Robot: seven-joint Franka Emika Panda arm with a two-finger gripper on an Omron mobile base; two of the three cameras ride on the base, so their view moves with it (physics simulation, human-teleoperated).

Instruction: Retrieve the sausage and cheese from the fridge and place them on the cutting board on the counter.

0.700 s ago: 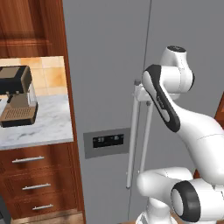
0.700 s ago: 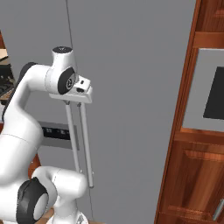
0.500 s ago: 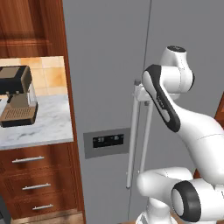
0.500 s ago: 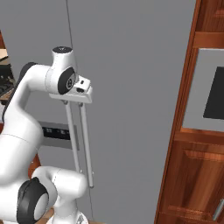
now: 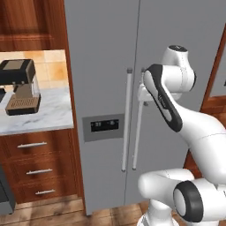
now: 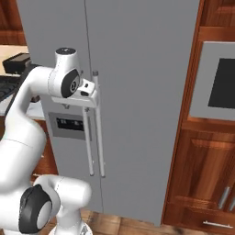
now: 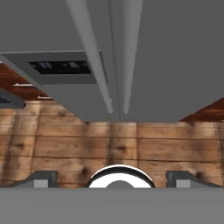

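Tool (image 7: 112, 177) spread wide, pointing down fridge (image 7: 175, 65) handles.

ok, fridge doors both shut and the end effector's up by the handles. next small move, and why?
Probably ease the open end effector onto the right-hand door handle and close. The fridge is shut, so nothing inside can be reached. In the hand view both bar handles run between the spread fingertips, neither one gripped.

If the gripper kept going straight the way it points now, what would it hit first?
The gripper is open and points down along the closed fridge front, beside the two bar handles. Straight on, the wooden floor seems first, though depth to the handles is unclear.
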